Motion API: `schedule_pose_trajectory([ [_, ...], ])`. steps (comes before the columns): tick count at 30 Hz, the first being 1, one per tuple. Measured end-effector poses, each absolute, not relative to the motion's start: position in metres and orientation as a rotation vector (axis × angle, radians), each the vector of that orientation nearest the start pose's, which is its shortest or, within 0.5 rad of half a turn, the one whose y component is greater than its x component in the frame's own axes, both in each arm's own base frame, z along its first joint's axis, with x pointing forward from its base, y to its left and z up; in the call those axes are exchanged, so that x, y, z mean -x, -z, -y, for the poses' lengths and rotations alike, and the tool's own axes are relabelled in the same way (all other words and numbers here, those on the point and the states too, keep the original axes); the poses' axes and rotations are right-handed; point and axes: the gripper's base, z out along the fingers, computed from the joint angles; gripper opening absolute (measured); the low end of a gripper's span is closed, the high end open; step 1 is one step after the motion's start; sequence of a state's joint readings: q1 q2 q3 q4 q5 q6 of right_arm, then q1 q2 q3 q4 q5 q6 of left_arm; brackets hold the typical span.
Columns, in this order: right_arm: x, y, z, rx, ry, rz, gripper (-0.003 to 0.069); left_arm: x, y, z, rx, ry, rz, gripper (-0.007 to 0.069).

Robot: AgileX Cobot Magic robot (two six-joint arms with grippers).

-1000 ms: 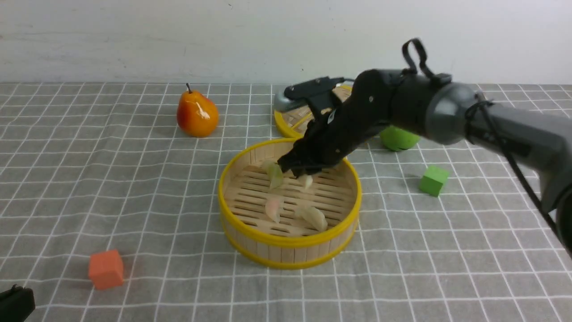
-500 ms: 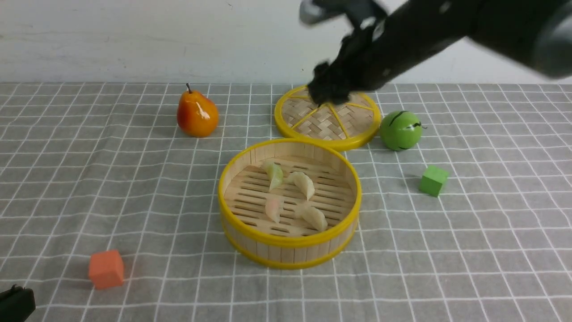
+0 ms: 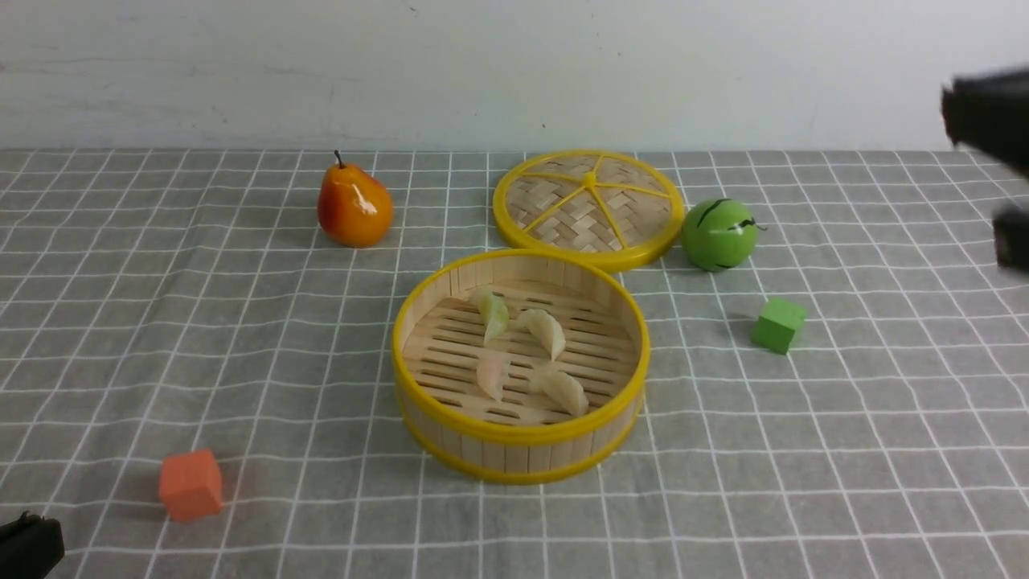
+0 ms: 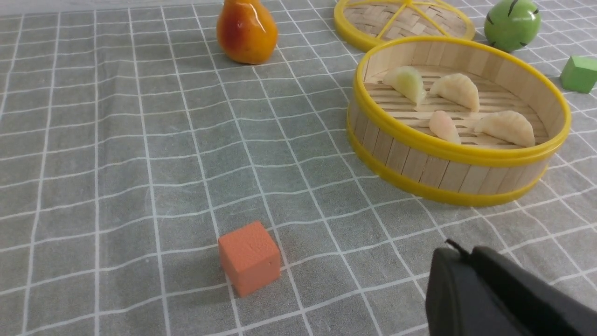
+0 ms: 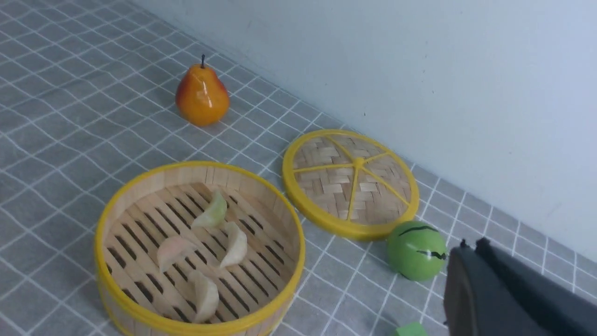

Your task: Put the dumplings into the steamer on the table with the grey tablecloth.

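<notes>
Left gripper [image 3: 30, 547] sat at the near table edge, claw pressed together, empty. Mid-table, all four dumplings [image 3: 547, 331] lay inside the steamer [image 3: 514, 434] on the grey tablecloth [image 3: 241, 322]. Right gripper [image 5: 466, 254], raised off right, was closed on nothing, so placement looked done and the next move probably only needed parking.

- Grey fabric tablecloth [image 3: 241, 322]: thin white grid of squares.
- Round bamboo-slat steamer basket [image 3: 522, 441]: pale wood walls and slotted floor, yellow top and bottom rims.
- Small translucent crescents: greenish dumpling [image 3: 492, 314], pinkish dumpling [image 3: 490, 376], upper cream dumpling [image 3: 547, 331], lower cream dumpling [image 3: 565, 389].
- Flat woven bamboo lid [image 3: 588, 209]: tan basket weave, yellow rim and spokes.
- Glossy toy pear [image 3: 354, 205]: orange shading to red, dark stem.
- Round green ball [image 3: 719, 234]: black streaks.
- Small green cube [image 3: 778, 325]: plain.
- Small orange cube [image 3: 190, 483]: plain.
</notes>
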State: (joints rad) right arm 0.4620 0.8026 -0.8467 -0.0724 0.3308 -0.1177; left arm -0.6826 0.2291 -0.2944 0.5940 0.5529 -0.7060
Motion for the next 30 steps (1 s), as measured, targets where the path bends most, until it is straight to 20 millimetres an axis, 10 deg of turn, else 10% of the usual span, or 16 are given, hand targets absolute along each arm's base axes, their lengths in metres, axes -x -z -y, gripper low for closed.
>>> schedule_pose_trajectory([
  [9, -0.079, -0.255, -0.039, 0.355, -0.337, -1.391, -0.0016, -0.064, -0.257, 0.018, -0.266, 0.313, -1.87, 0.0039],
  [19, -0.047, -0.238, -0.021, 0.254, -0.399, -1.174, -0.001, -0.064, -0.257, 0.018, -0.266, 0.313, -1.87, 0.0048],
  [30, -0.053, -0.2, -0.019, 0.265, -0.267, -1.53, -0.0007, -0.064, -0.257, 0.017, -0.266, 0.309, -1.871, 0.0059],
])
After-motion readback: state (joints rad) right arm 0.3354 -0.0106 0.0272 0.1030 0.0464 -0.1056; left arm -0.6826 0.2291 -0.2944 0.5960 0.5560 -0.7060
